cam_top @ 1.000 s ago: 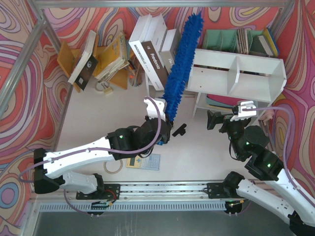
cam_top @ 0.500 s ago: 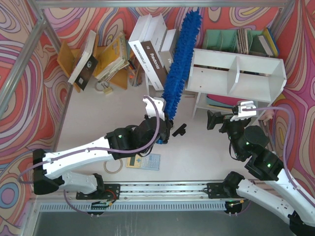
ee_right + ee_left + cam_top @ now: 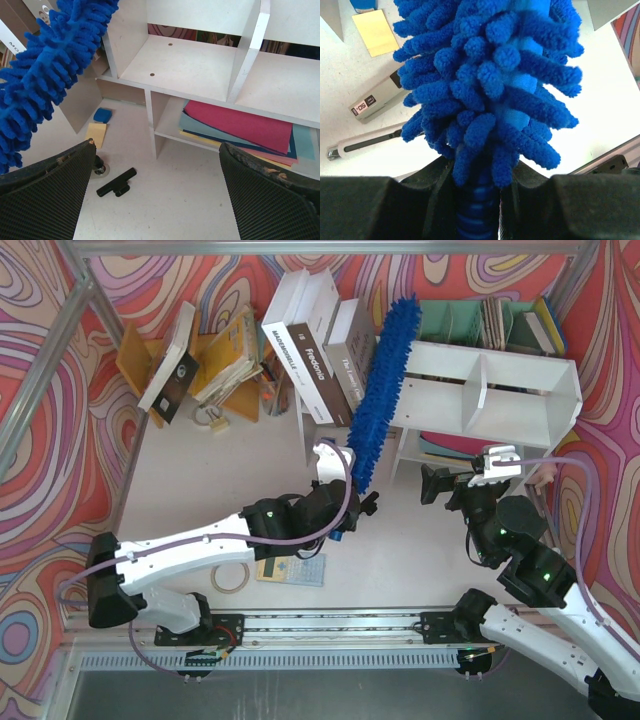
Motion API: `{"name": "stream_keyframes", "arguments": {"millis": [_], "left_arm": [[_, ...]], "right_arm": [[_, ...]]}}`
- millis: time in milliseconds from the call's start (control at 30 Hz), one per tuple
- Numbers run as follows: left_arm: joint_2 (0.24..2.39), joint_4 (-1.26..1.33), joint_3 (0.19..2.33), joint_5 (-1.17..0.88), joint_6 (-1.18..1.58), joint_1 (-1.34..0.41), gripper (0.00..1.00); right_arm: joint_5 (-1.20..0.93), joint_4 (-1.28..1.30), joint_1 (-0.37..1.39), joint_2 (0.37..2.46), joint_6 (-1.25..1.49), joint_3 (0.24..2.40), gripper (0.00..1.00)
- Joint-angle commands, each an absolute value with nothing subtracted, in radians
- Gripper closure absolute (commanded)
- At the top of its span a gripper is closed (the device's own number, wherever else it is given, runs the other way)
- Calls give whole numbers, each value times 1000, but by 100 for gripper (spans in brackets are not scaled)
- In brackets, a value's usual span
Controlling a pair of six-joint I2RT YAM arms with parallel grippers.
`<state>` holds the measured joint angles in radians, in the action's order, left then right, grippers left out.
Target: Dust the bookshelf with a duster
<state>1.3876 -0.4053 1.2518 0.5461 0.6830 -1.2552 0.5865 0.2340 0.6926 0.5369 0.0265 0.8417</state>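
Observation:
The bright-blue fluffy duster point(image 3: 383, 390) stands slanted, its tip over the top left corner of the white bookshelf point(image 3: 500, 390) and its head along the shelf's left side. My left gripper point(image 3: 350, 502) is shut on the ribbed blue handle at the duster's lower end. In the left wrist view the duster point(image 3: 495, 85) fills the frame above the gripper point(image 3: 480, 205). My right gripper point(image 3: 440, 485) hangs open and empty in front of the shelf's lower tier. In the right wrist view its jaws point(image 3: 157, 200) stand wide, facing the bookshelf point(image 3: 175, 65), with the duster point(image 3: 50, 75) at upper left.
Large books point(image 3: 310, 340) lean left of the shelf, beside an orange-yellow rack point(image 3: 215, 360). A teal organiser point(image 3: 480, 320) stands behind the shelf. Coloured sheets point(image 3: 255, 127) lie in the lower tier. A black T-shaped piece point(image 3: 116, 182), yellow note point(image 3: 95, 134) and box cutter point(image 3: 365, 142) lie on the table.
My left arm has moved slightly right and down, and the duster has come a little lower beside the shelf's left corner. The right arm has not moved.

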Motion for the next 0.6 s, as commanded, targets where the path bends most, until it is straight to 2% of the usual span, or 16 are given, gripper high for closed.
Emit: {"name": "stream_keyframes", "arguments": {"millis": [0,300,567], "left_arm": [[1324,-429,1302,598,651,-1243,100],[1244,-418,1284,618,585,-1243,100],[1326,-502,1339,555,614,-1229,100]], "right_arm": [[600,244,690,529,36,839,1],[601,245,689,523,36,839,1],[598,250,690,535,44,842,1]]}}
